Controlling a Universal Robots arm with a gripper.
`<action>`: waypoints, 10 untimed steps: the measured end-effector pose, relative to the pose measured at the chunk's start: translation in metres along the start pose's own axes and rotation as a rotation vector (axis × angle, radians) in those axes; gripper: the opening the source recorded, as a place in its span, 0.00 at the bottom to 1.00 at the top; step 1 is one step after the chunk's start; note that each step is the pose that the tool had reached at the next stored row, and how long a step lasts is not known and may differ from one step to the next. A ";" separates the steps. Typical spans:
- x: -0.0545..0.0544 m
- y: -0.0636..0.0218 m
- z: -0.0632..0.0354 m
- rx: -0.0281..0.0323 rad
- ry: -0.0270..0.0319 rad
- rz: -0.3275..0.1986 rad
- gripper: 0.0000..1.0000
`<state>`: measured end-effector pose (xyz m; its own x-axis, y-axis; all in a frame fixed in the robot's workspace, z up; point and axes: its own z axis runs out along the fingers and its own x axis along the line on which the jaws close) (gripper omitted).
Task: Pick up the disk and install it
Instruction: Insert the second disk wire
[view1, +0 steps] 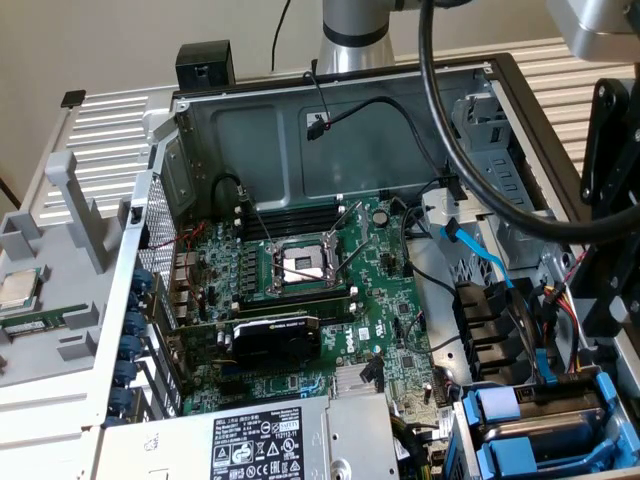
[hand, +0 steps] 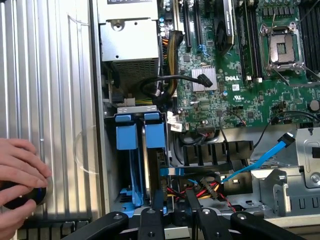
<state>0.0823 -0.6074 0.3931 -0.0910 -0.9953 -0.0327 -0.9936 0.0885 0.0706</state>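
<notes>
Two blue plastic drive frames stand side by side in the drive bay at the case's corner. They appear in the exterior view at the lower right. A thin silver edge shows between them; the disk's metal body is otherwise hidden, and I cannot tell which frame carries it. My gripper hovers just above the bay, over the red and black cables beside the frames. Its black fingers stand apart with nothing between them. In the exterior view the gripper hangs at the right edge.
A green motherboard with an open processor socket fills the case. The grey power-supply box sits beside the bay. A blue cable and black cables cross near the gripper. A person's hand rests on the ribbed metal table.
</notes>
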 end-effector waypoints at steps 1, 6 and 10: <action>0.000 0.0000 0.0000 0.0000 0.0000 0.000 0.31; 0.000 0.0000 0.0000 0.0000 0.0000 0.000 0.22; 0.000 0.0000 0.0000 0.0000 0.0000 0.000 0.11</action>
<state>0.0823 -0.6074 0.3931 -0.0909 -0.9953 -0.0327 -0.9936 0.0885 0.0706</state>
